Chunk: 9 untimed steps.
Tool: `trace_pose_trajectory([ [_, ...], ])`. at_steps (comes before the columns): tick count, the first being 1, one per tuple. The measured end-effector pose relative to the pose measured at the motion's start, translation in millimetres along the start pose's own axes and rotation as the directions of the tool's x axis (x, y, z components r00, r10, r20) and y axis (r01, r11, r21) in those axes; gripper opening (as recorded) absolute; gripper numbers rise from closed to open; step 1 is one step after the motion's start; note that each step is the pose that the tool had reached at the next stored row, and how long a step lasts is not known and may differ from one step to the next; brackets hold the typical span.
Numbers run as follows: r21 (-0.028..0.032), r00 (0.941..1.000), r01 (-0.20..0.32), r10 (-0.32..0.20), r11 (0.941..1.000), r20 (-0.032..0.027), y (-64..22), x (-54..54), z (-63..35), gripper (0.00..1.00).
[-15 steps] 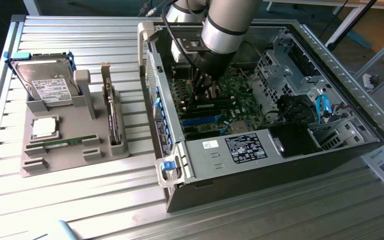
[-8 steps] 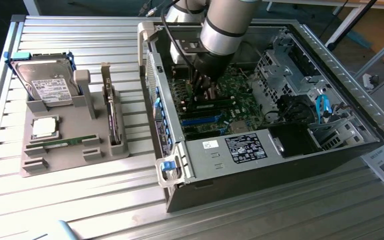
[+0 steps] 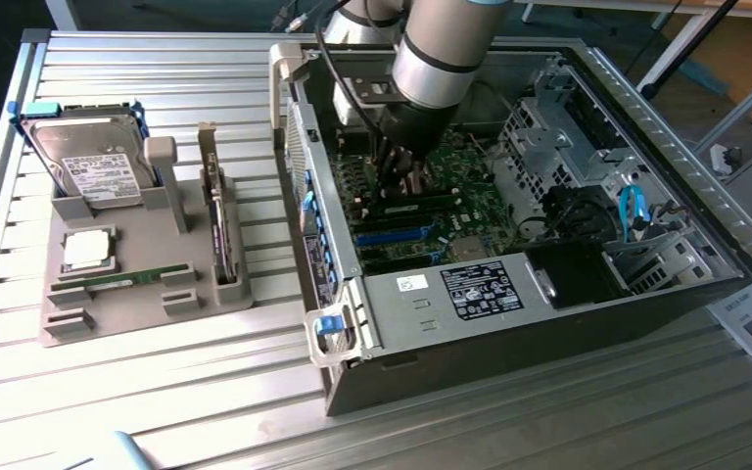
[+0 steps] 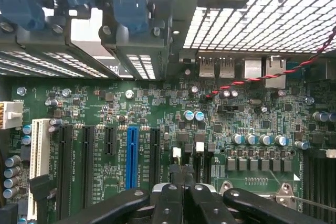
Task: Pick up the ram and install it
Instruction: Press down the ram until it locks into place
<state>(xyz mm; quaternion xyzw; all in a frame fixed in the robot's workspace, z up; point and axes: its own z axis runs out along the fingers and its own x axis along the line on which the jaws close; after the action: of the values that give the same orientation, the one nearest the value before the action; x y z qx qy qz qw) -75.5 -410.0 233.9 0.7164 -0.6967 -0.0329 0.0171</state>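
Here the clenched gripper [image 4: 184,190] hangs inside the computer case [image 3: 689,186], seemingly empty, well apart from the ram [image 3: 124,280].

A tabletop [image 3: 154,392] carries everything. At the left of the exterior view sits a holder tray [image 3: 115,284]. A hard drive [image 3: 89,166] stands in its upper-left slot, a processor chip [image 3: 89,250] lies below that, and the ram [image 3: 121,282] lies flat just below the chip. An expansion card [image 3: 223,220] stands on edge along the tray's right side. Right of the tray, filling the centre and right of the frame, lies an open computer case [image 3: 481,294]. The arm [image 3: 442,49] comes down from the upper centre into the case, with the gripper [image 3: 396,166] over the motherboard [image 3: 448,211].

In the wrist view, the fingers [image 4: 207,203] sit at the lower centre, above the motherboard's slots [image 4: 131,150].
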Motion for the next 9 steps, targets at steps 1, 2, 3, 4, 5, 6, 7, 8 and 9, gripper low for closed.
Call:
trace_pose_trajectory([
  [1, -0.0011, 1.0000, 0.000, 0.000, 1.0000, -0.0024, 0.7, 0.1, -6.8, 0.10],
  [2, -0.0015, 1.0000, 0.000, 0.000, 1.0000, -0.0035, 1.1, 0.0, -11.6, 0.10],
  [3, -0.0014, 1.0000, 0.000, 0.000, 1.0000, -0.0042, 1.6, -0.1, -18.9, 0.10],
  [4, -0.0015, 1.0000, -0.001, 0.001, 1.0000, -0.0051, 2.1, -0.3, -26.0, 0.10],
  [5, -0.0016, 1.0000, -0.001, 0.001, 1.0000, -0.0060, 2.5, -0.4, -31.6, 0.10],
  [6, -0.0015, 1.0000, -0.001, 0.001, 1.0000, -0.0069, 2.7, -0.5, -35.1, 0.10],
  [7, -0.0017, 1.0000, -0.001, 0.001, 1.0000, -0.0075, 2.9, -0.5, -36.2, 0.10],
  [8, -0.0016, 1.0000, -0.001, 0.001, 1.0000, -0.0072, 2.5, -0.5, -36.1, 0.10],
  [9, -0.0034, 1.0000, -0.001, 0.001, 1.0000, -0.0073, 0.4, -0.5, -36.3, 0.10],
])
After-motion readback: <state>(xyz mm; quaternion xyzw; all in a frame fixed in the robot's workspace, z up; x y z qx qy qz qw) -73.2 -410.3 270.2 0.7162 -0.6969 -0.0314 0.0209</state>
